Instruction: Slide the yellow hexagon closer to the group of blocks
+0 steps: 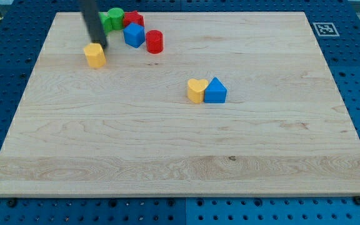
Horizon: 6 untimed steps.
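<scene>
My tip [102, 46] touches the yellow hexagon [95, 55] near the top left of the smooth wooden counter [167, 150]. The green block [114, 18], red blocks [154, 41] and blue block [134, 35] sit close on its right. My end effector is just a rod, so nothing pinches, and lots of open wood lies below.

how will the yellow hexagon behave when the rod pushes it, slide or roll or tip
The yellow hexagon looks squat with a flat base, so it will probably slide rather than tip. Its flat sides make rolling unlikely. With my tip at its upper right edge, an off-centre push may turn it.
</scene>
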Motion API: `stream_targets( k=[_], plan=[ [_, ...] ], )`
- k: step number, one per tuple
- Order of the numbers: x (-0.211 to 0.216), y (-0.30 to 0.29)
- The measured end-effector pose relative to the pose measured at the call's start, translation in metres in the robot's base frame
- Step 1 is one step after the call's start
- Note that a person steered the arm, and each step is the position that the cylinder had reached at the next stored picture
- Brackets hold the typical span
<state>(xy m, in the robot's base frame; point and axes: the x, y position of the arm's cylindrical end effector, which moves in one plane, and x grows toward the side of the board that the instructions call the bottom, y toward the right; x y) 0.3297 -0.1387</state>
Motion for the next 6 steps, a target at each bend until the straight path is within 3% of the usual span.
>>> stream_targets(
  k=[1, 2, 3, 4, 5, 6],
  plan=[
    [0.028, 0.047],
    [0.013, 0.04],
    [-0.031, 0.016],
    [-0.042, -0.048],
    [-0.027, -0.119],
    [0.017, -0.095]
  ],
)
